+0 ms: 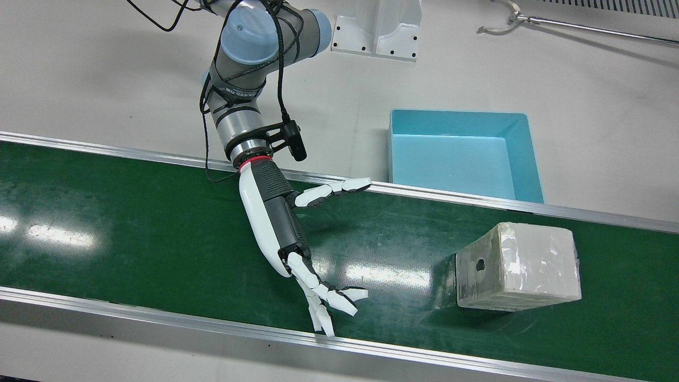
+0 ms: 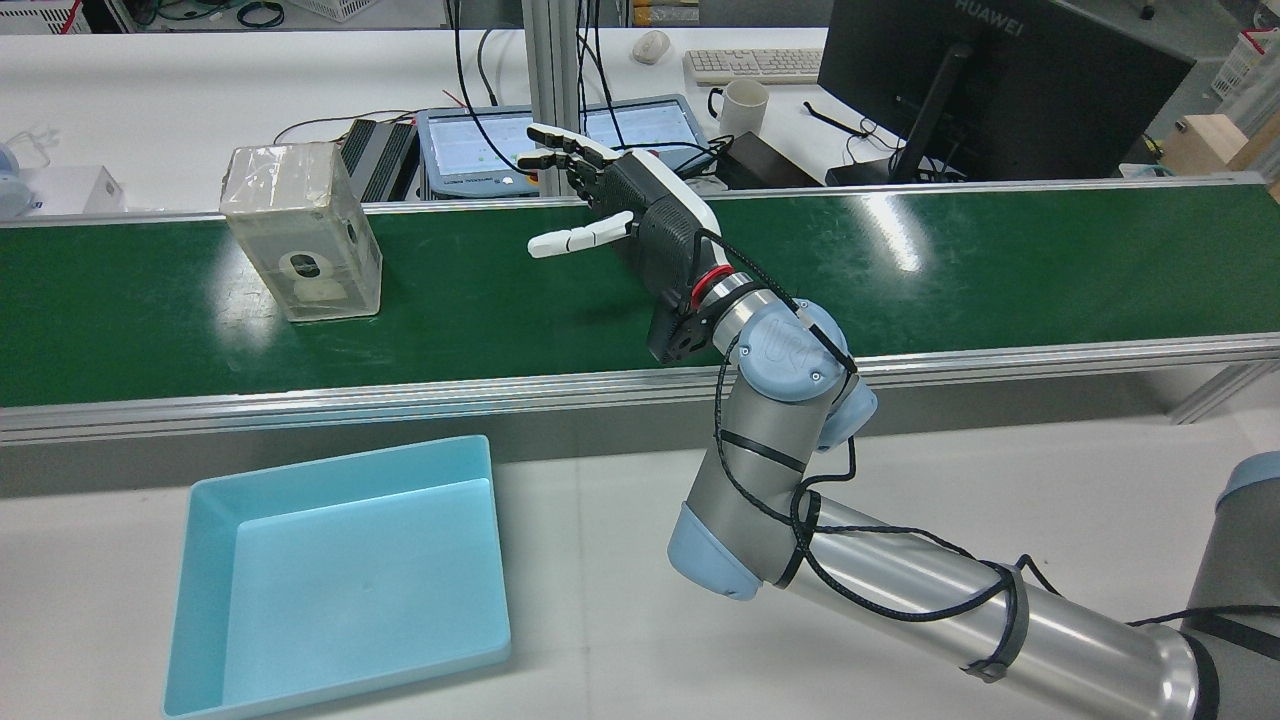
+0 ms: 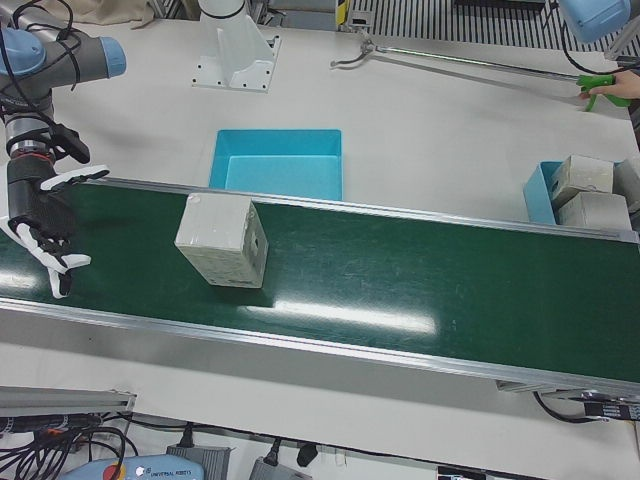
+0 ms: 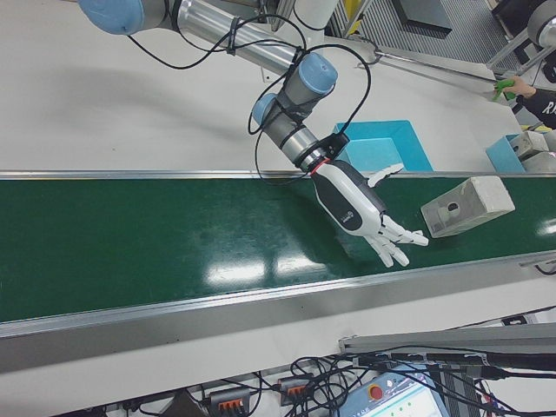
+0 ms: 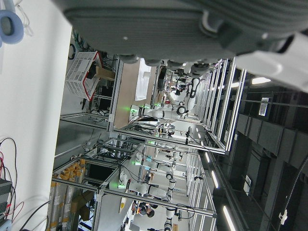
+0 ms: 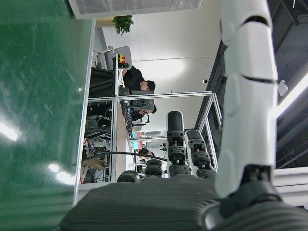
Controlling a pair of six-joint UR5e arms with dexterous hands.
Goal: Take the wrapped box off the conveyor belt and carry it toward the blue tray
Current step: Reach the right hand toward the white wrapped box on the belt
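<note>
The wrapped box [image 1: 517, 265] is pale, covered in clear film, and stands on the green conveyor belt [image 1: 132, 239]; it also shows in the rear view [image 2: 300, 230], left-front view [image 3: 222, 240] and right-front view [image 4: 465, 204]. My right hand [image 1: 286, 233] is open with fingers spread, low over the belt and well apart from the box, palm turned toward it [image 2: 640, 215]. The blue tray [image 1: 451, 164] lies on the table beside the belt, near the box [image 2: 350, 570]. In the left hand view my left hand's grey palm [image 5: 168, 29] shows at the top, with the lab beyond.
Aluminium rails [image 1: 159, 318] edge the belt on both sides. More wrapped boxes and a small blue bin [image 3: 585, 190] stand at the belt's far end. A monitor [image 2: 1000, 80], keyboard and mug [image 2: 742, 105] sit on the desk beyond the belt.
</note>
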